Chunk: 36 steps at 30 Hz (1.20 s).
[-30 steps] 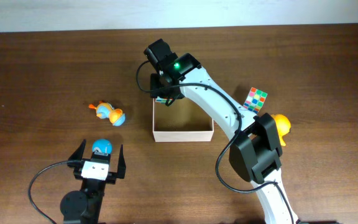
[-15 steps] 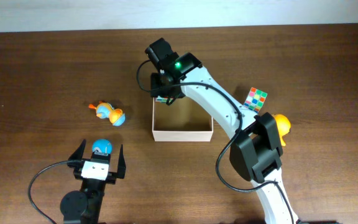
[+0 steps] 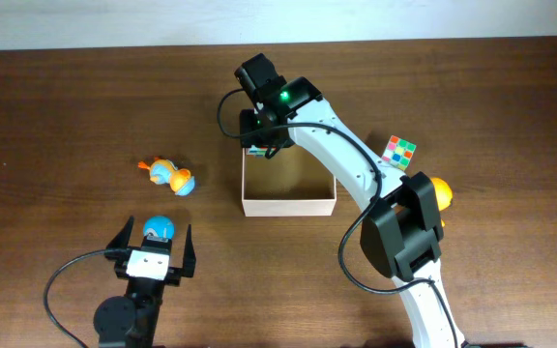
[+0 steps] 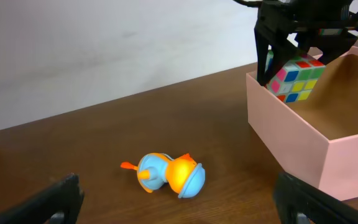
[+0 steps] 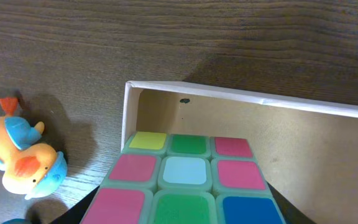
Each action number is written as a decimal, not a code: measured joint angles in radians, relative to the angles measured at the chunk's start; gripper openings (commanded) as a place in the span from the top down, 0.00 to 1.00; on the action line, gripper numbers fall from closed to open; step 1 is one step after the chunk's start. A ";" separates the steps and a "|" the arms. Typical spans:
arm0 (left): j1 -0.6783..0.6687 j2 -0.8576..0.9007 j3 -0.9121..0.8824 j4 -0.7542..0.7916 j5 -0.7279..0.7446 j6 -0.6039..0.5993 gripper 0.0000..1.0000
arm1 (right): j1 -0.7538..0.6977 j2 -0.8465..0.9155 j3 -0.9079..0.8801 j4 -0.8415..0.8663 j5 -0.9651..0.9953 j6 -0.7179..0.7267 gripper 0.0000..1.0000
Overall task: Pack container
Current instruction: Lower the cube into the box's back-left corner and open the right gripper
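My right tool (image 4: 297,62) pinches a colourful puzzle cube (image 5: 188,180) at the far-left corner of the container (image 3: 288,206), which sits mid-tabletop (image 3: 66,97). My left tool (image 3: 156,230) stands spread wide near the front edge, a blue-orange duck (image 4: 166,174) lying beyond it.

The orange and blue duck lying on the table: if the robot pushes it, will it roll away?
Probably a bit: the duck lies on its side and its body looks round, so it may rock or spin. It looks small, so likely light. Its smooth skin might slip in a grip.
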 measured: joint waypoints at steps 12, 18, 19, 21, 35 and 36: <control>0.000 0.000 0.000 0.000 0.000 0.000 0.01 | -0.003 0.009 0.063 -0.039 -0.002 -0.059 0.60; 0.000 0.000 0.000 0.000 0.000 0.000 0.01 | -0.005 0.009 0.063 -0.055 0.011 -0.069 0.60; 0.000 0.000 0.000 0.000 0.000 0.000 0.01 | -0.006 0.009 0.063 -0.060 0.014 -0.071 0.60; 0.000 0.000 0.000 0.000 0.000 0.000 0.01 | -0.013 0.009 0.063 -0.069 0.015 -0.071 0.60; 0.000 0.000 0.000 0.000 0.000 0.000 0.01 | -0.039 0.009 0.063 -0.078 0.026 -0.089 0.60; 0.000 0.000 0.000 0.000 0.000 0.000 0.01 | -0.039 0.009 0.063 -0.078 0.026 -0.089 0.60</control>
